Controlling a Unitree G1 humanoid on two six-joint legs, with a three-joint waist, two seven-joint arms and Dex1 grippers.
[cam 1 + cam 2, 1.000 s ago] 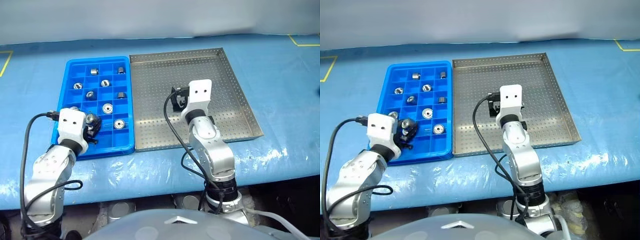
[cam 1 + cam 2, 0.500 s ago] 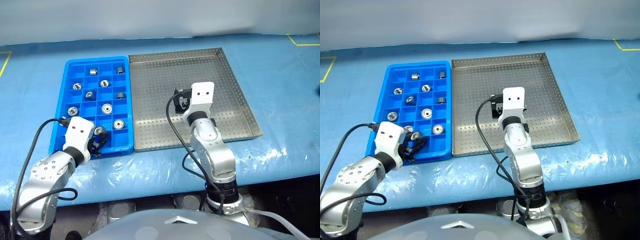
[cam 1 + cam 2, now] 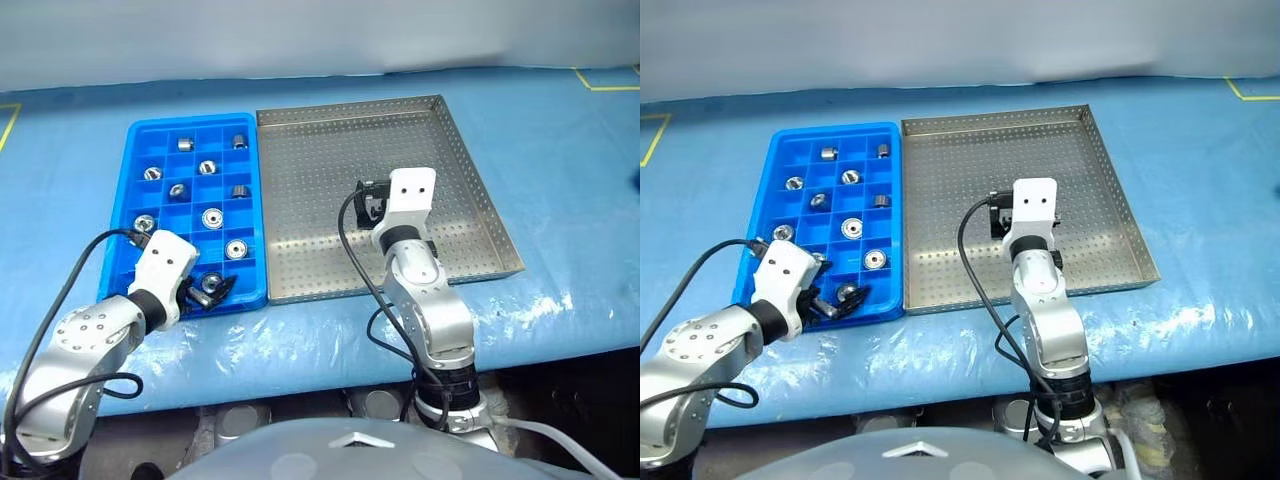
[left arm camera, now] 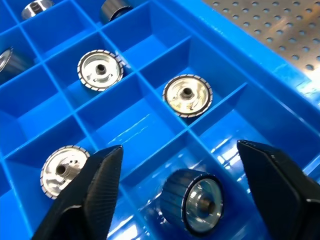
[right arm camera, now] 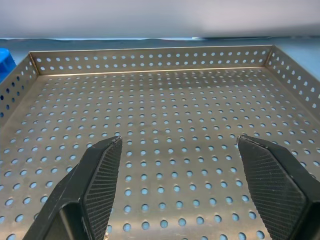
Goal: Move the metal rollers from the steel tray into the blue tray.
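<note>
The blue tray (image 3: 192, 121) lies on the left, with several metal rollers (image 3: 212, 216) set singly in its compartments. My left gripper (image 3: 203, 291) hovers over the tray's near row. In the left wrist view it (image 4: 179, 147) stands open astride one roller (image 4: 192, 201), which lies on its side in a compartment, free of both fingers. The steel tray (image 3: 320, 180) sits right of the blue one, its perforated floor bare where I see it. My right gripper (image 3: 368, 200) hangs open over that tray's middle, nothing between its fingers (image 5: 100, 175).
A blue plastic sheet (image 3: 560, 170) covers the table, its front edge close below both trays. Black cables (image 3: 345, 250) loop from each wrist. Yellow tape marks (image 3: 600, 85) show at the far corners.
My left gripper drew back to the blue tray's near row and opened. The roller it held now lies in a compartment there. The right arm stayed over the steel tray.
</note>
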